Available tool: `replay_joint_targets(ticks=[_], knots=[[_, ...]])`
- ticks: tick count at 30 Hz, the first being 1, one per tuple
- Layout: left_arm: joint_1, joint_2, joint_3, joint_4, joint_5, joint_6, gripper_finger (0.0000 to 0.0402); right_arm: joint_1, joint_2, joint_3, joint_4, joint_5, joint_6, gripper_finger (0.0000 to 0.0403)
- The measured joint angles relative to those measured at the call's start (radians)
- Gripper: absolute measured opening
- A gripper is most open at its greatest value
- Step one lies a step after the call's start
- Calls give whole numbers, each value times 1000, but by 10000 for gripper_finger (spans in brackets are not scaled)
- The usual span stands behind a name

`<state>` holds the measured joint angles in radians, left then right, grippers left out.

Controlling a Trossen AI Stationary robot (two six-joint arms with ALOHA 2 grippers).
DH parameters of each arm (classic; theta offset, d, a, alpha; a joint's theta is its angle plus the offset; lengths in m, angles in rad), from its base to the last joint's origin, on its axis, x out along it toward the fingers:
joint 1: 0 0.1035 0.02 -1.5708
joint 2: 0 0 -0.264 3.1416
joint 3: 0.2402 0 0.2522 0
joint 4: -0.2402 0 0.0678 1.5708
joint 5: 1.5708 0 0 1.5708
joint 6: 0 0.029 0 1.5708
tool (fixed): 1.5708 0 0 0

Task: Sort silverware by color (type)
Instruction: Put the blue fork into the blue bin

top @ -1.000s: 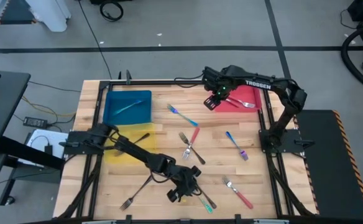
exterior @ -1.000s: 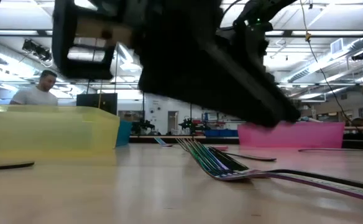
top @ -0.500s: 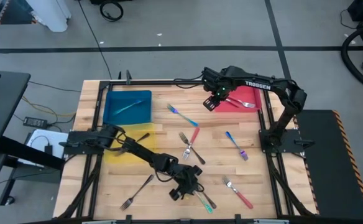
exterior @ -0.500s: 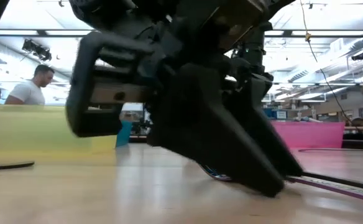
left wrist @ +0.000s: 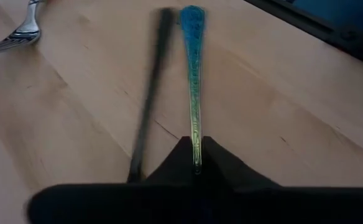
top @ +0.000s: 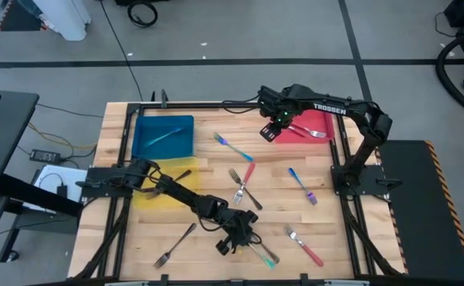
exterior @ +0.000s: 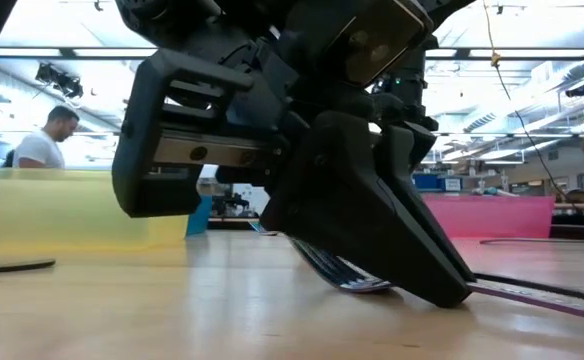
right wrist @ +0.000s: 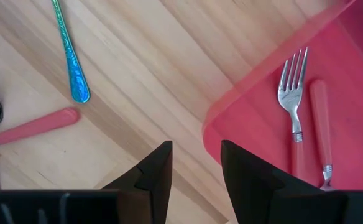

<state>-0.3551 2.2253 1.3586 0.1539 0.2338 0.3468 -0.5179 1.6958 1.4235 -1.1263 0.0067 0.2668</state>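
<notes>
The left pincer (top: 242,237), down near the counter's (top: 216,175) front edge, has pinched shut on the slim blue-to-teal iridescent metal fork (left wrist: 193,74); it should lift straight, leaving the dark grey fork (left wrist: 151,93) alongside; the right pincer (top: 275,121) waits open beside the red tray (top: 324,121).

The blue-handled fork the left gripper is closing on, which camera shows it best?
The left wrist view: the blue-handled fork runs lengthwise from between the left gripper's closed fingers, beside a dark fork. The high view shows only a sliver, the low view its tines and part of its handle, the right wrist view nothing.
</notes>
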Motion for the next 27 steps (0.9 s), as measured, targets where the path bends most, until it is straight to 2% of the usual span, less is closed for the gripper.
replay_joint_targets(ticks=[15,21,27], knots=[[-19,-29,-3,-38,0,-48,8,0,0,0,0,2,0,144],[-26,-95,-4,-78,4,-49,8,0,0,0,5,4,-13,144],[-4,-185,-3,-192,-9,-48,8,0,0,0,7,3,-97,144]])
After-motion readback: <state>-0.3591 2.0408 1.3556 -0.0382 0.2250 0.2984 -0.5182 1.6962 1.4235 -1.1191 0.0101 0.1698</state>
